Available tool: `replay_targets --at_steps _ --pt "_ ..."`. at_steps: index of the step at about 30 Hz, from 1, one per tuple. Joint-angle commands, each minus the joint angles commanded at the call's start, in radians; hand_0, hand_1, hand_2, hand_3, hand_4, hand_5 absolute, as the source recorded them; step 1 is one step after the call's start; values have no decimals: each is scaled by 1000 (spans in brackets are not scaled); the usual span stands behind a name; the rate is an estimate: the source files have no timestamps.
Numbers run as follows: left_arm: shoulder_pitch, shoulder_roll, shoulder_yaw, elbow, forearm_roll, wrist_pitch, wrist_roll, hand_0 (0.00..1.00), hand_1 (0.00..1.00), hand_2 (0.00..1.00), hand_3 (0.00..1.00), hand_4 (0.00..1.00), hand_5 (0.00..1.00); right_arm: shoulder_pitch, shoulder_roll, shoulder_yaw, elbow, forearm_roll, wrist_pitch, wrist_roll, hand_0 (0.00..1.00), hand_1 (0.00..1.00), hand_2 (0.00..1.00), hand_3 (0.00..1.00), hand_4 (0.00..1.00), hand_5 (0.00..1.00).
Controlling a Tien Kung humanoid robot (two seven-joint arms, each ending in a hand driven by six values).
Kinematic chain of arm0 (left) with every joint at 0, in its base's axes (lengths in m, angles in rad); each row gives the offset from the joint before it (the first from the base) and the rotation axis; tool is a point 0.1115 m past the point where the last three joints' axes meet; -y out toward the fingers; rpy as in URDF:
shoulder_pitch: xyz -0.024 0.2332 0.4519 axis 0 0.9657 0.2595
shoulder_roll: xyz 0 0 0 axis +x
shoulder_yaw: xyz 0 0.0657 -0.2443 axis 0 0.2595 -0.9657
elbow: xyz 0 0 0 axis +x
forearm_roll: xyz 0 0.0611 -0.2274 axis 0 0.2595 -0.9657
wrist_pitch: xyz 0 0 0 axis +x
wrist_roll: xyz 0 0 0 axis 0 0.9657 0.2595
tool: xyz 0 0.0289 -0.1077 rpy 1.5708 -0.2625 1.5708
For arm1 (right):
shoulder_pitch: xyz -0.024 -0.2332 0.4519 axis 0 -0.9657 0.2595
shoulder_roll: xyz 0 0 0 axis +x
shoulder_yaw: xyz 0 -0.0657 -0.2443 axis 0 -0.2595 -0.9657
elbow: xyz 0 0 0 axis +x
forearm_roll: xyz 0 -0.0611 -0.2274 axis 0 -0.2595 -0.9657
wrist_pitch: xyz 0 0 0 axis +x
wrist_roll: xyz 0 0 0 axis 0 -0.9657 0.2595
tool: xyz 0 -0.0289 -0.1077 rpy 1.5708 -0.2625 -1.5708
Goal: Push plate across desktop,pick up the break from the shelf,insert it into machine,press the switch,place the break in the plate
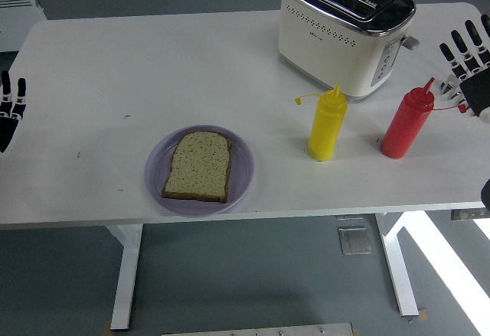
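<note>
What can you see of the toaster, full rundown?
The cream two-slot toaster with a chrome top stands upright at the table's far right, turned at an angle. Both slots look empty. A row of small dots runs along its long side; the end facing right carries a lever and a column of round buttons. Nothing touches it; the yellow squeeze bottle stands just in front.

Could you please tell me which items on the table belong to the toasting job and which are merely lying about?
Part of the job:
slice of bread
purple plate
toaster

Just lying about:
yellow squeeze bottle
red squeeze bottle
</note>
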Motion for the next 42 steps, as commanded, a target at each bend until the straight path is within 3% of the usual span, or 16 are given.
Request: replay_targets --at_steps 42 --pt "-7 -1 -14 -9 -7 1 1 758 689 646 667 658 998 13 0 6 8 -4 -4 0 756 694 675 646 693 439"
